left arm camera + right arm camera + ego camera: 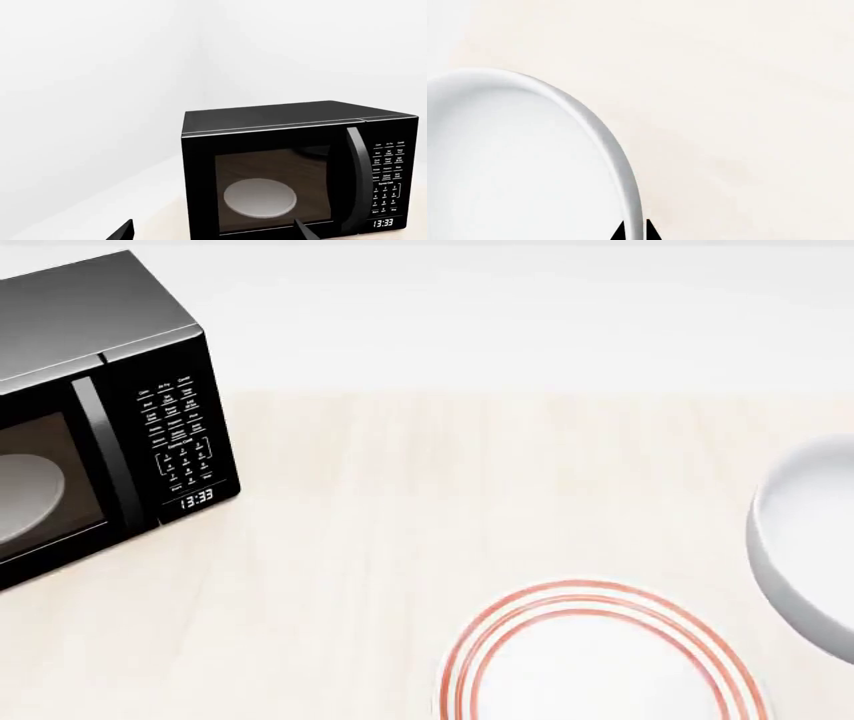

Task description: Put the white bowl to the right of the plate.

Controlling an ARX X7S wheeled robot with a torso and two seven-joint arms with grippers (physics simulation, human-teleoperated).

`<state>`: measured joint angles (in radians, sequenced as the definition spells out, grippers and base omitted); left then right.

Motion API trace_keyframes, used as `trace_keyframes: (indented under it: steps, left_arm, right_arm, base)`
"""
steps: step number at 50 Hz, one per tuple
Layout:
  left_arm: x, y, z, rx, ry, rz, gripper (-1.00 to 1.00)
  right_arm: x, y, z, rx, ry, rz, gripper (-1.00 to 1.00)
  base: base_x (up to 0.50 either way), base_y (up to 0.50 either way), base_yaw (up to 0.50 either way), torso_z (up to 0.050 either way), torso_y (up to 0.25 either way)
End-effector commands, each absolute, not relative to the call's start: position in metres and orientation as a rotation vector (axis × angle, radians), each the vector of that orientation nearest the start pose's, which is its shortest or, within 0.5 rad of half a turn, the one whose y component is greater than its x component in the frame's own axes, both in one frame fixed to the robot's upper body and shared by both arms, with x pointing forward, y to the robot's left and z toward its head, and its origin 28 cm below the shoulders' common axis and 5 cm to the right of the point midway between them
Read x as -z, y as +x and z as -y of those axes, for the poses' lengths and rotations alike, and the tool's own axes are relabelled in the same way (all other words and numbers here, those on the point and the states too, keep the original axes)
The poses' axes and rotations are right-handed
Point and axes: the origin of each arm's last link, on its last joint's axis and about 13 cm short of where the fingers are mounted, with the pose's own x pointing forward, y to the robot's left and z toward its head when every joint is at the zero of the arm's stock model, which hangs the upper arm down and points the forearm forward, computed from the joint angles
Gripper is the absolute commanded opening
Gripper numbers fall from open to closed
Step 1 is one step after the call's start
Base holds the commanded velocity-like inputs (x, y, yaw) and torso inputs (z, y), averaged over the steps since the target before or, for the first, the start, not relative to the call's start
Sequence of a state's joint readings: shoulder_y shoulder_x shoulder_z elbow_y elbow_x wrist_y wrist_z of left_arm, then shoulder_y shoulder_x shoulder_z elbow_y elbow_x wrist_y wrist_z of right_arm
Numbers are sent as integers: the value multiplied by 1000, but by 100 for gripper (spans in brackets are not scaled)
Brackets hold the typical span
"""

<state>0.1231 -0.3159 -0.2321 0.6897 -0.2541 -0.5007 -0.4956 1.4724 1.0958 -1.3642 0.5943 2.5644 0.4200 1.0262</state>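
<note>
1 white bowl [807, 550] | 1 plate [601, 665] | 1 microwave [100, 410] | right end effector [634, 231] straddling bowl rim, apparently clamped | left end effector [213, 231] spread wide, holding nothing

Black box-shaped microwave [100, 410]: stood far left on pale wooden table [400, 500] | flat round red-ringed white plate [601, 655]: lay near front, right of centre | glossy white deep round bowl [811, 540]: sat right of plate, slightly behind.
</note>
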Motion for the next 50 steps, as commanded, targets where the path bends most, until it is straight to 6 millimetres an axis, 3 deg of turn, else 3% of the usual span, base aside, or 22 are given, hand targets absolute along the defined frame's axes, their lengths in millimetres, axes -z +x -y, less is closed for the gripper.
trace_keyframes:
  steps: [1, 50]
  left_arm:
    - [-118, 168, -284, -541, 105, 128, 100]
    - [-116, 170, -279, -529, 120, 125, 100]
  right_arm:
    - [-259, 292, 314, 786, 905, -730, -100]
    - [-232, 255, 349, 854, 1028, -720, -100]
  base:
    - [0, 0, 0, 0, 0]
    - [0, 0, 0, 0, 0]
